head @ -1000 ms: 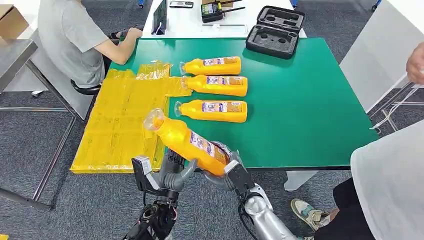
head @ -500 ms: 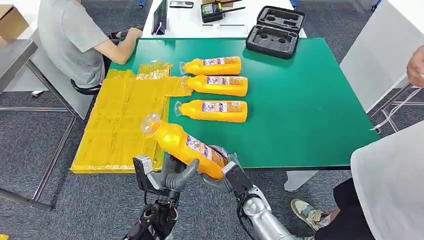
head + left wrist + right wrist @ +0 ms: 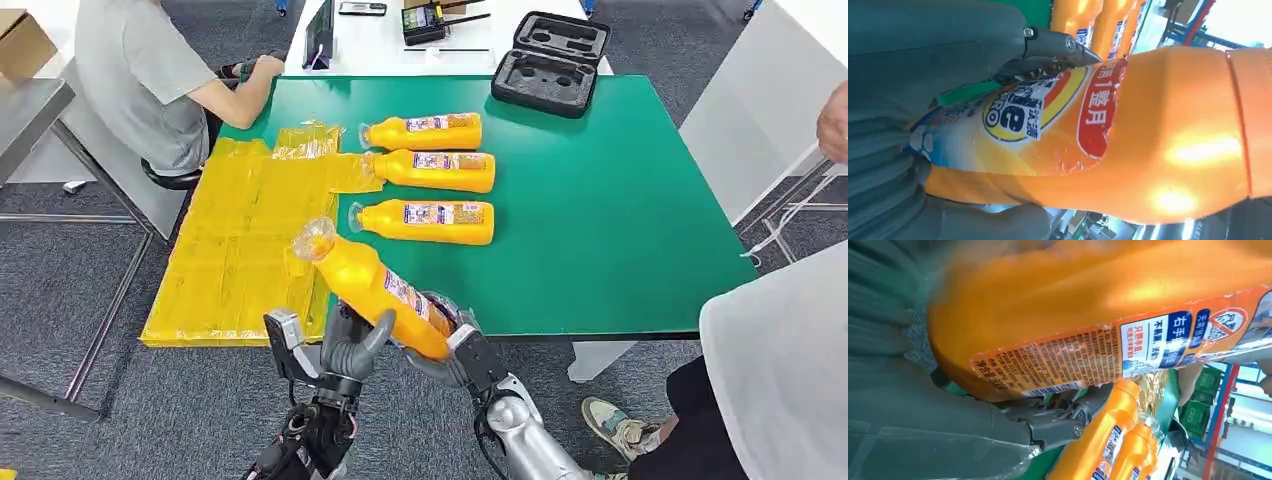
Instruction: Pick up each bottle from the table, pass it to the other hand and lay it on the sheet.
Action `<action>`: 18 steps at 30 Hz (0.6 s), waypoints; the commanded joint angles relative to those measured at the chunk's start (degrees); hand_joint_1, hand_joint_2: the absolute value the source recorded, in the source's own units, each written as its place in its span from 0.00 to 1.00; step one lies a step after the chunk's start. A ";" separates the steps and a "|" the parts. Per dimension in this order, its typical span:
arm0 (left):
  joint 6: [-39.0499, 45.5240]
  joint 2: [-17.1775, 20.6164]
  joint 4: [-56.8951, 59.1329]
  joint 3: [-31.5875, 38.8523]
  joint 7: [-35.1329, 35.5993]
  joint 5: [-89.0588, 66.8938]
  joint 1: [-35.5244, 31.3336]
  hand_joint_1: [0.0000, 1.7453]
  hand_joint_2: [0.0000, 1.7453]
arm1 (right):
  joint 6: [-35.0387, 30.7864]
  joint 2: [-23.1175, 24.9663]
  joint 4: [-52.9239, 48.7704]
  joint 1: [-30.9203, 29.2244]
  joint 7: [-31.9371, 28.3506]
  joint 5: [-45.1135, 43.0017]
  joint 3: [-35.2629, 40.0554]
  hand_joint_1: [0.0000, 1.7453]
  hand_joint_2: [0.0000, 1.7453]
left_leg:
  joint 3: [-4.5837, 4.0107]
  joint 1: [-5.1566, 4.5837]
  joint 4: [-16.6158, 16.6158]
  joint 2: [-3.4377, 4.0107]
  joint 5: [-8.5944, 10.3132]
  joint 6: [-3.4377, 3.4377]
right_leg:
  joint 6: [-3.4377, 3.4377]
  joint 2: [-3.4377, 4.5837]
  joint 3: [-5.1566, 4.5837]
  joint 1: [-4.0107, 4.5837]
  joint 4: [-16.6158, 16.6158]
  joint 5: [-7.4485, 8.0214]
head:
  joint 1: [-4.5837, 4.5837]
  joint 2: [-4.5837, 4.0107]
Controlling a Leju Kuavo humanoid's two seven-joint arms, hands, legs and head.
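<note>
Between our two hands, off the near table edge: one orange bottle (image 3: 375, 287), tilted, cap toward the yellow sheet (image 3: 240, 250). Left hand (image 3: 350, 345) fingers wrapped at mid-body; right hand (image 3: 450, 335) gripping the base. Since a second ago, little shift; neck slightly higher. Handover unfinished, we judge. Glossy plastic, printed label, clear cap.

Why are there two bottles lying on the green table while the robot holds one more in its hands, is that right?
Not quite. The head view shows three bottles lying on the green table: the far bottle, the middle bottle and the near bottle. The rest is right: the left hand and right hand hold one more, the held bottle.
</note>
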 commanded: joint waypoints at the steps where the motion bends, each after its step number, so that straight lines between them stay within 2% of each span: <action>1: -1.55 1.34 3.47 -2.53 -0.35 -0.61 -2.34 1.00 1.00 | 0.73 -0.34 3.45 -2.25 0.41 -0.58 -0.67 0.89 1.00 | 0.11 0.04 -0.02 0.02 -0.03 -0.08 | -0.08 0.01 0.12 0.05 -0.04 -0.02 | 0.00 0.00; 6: -1.55 1.34 3.47 -2.53 -0.35 -0.61 -2.34 1.00 1.00 | 0.73 -0.34 3.45 -2.25 0.41 -0.58 -0.67 0.89 1.00 | 0.17 0.07 -0.01 0.02 -0.06 -0.11 | -0.11 0.01 0.19 0.08 -0.05 -0.04 | 0.00 0.00; 8: -1.76 1.22 3.43 -2.11 -0.35 -1.00 -2.14 1.00 1.00 | 0.83 -0.38 3.13 -2.32 0.41 -0.62 -0.72 0.84 1.00 | 0.20 0.08 -0.02 0.04 -0.07 -0.12 | -0.13 0.03 0.22 0.09 -0.05 -0.04 | 0.00 0.00; 13: -2.59 1.02 4.04 -1.57 -0.35 -1.58 -2.47 1.00 1.00 | 0.70 -0.22 3.57 -3.06 0.41 0.24 -0.19 0.84 1.00 | 0.14 0.04 -0.02 0.05 -0.04 -0.09 | -0.09 0.04 0.14 0.05 -0.03 -0.02 | 0.00 0.00; 14: -2.67 1.02 3.88 -1.55 -0.35 -1.78 -2.46 1.00 1.00 | 0.62 -0.11 3.79 -3.14 0.41 0.37 -0.16 0.80 1.00 | 0.21 0.09 0.01 0.07 -0.09 -0.13 | -0.13 0.05 0.23 0.10 -0.04 -0.05 | 0.00 0.00; 15: -2.72 1.01 3.85 -1.56 -0.35 -1.81 -2.47 1.00 1.00 | 0.70 -0.10 3.93 -3.14 0.41 0.38 -0.15 0.70 1.00 | 0.22 0.10 0.02 0.08 -0.09 -0.14 | -0.14 0.07 0.23 0.11 -0.04 -0.05 | 0.00 0.00; 16: -2.87 1.08 3.63 -1.48 -0.35 -1.94 -2.33 1.00 1.00 | 0.67 0.02 4.57 -3.34 0.41 0.58 -0.16 0.32 1.00 | 0.21 0.10 0.02 0.08 -0.09 -0.14 | -0.14 0.06 0.23 0.11 -0.04 -0.05 | 0.00 0.00; 17: -2.80 1.12 3.48 -1.38 -0.35 -2.05 -2.27 1.00 1.00 | 0.38 0.05 4.77 -3.32 0.41 0.71 -0.20 0.09 1.00 | 0.11 0.05 0.00 0.05 -0.04 -0.09 | -0.09 0.04 0.12 0.05 -0.02 -0.02 | 0.00 0.00; 18: -2.67 1.10 3.37 -1.20 -0.35 -2.29 -2.12 1.00 1.00 | 0.10 0.18 4.82 -3.25 0.41 0.62 -0.56 0.00 1.00 | 0.11 0.03 -0.02 0.05 -0.03 -0.07 | -0.07 0.04 0.10 0.03 -0.02 -0.01 | 0.00 0.00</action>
